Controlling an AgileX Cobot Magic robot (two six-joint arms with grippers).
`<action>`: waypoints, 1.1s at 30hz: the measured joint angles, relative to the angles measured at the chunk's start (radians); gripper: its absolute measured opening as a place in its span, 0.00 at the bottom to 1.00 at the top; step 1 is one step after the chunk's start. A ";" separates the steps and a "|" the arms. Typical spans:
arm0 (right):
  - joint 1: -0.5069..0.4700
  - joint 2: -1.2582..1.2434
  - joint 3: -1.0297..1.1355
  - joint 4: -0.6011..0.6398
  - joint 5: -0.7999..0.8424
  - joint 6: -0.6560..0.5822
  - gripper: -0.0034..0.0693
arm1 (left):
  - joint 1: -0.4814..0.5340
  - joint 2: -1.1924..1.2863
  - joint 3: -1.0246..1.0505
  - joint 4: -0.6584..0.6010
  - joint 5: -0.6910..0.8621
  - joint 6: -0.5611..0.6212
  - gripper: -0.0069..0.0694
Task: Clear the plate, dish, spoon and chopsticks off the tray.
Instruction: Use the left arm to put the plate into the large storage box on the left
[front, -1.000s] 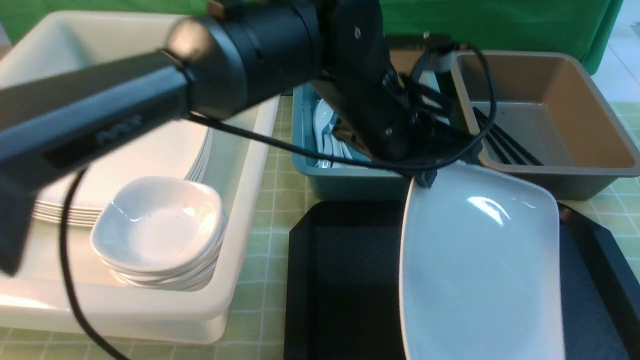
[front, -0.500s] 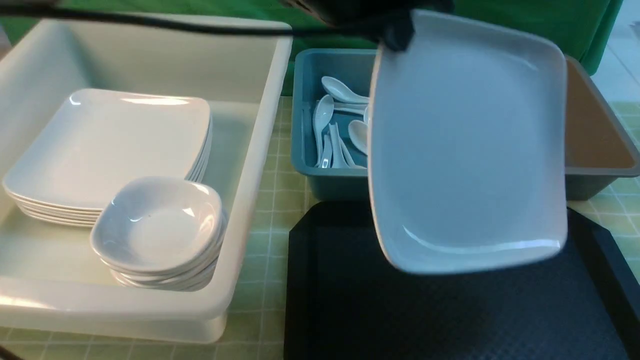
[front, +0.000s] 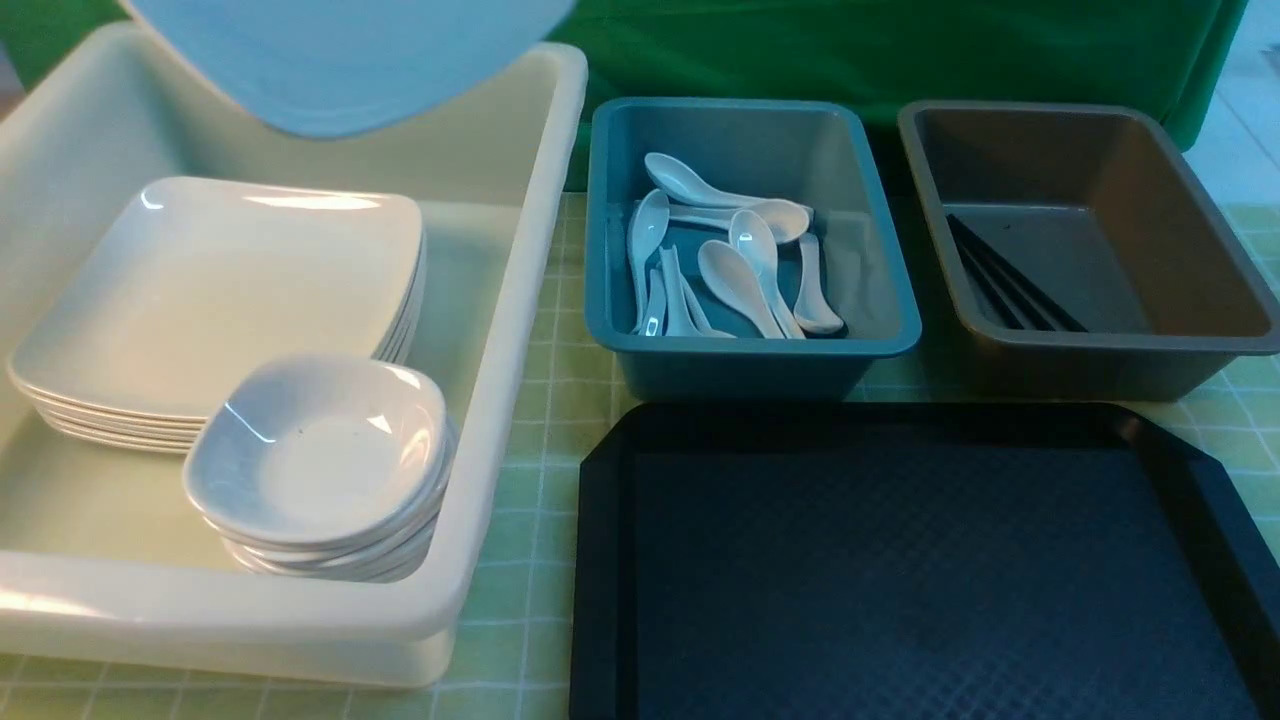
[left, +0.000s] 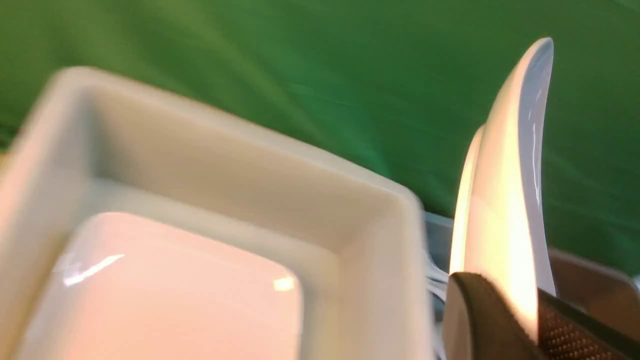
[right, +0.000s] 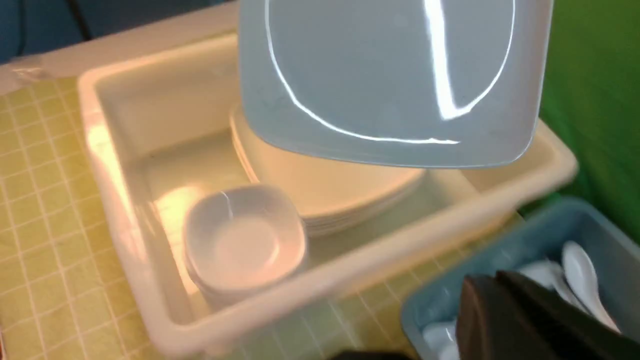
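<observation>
left gripper (left: 525, 310) clamped on rim of large glossy white rounded-square plate (front: 340, 60), tilted, in the air over cream plastic tub (front: 520, 300), 10 o'clock from flat black tray (front: 600, 560). white plate stack (front: 220, 300) sits below it, toward 6 o'clock. right gripper (right: 492, 285) closed, nothing in it.

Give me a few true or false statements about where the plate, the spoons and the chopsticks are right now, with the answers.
1. The plate lies on the tray. False: it hangs in the air over the cream bin.
2. The left gripper is shut on the plate's rim. True.
3. The spoons share a tub with the chopsticks. False: the spoons lie in the teal tub, the chopsticks in the brown tub.
4. The small dishes sit stacked in the cream bin beside a stack of plates. True.
</observation>
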 joint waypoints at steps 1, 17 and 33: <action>0.034 0.073 -0.075 -0.005 0.017 0.000 0.05 | 0.055 -0.003 0.032 -0.023 -0.001 0.005 0.09; 0.182 0.422 -0.347 -0.021 0.054 0.020 0.06 | 0.174 -0.015 0.797 -0.290 -0.574 0.162 0.09; 0.185 0.429 -0.347 -0.023 0.054 0.035 0.06 | 0.177 0.110 0.902 -0.394 -0.671 0.362 0.20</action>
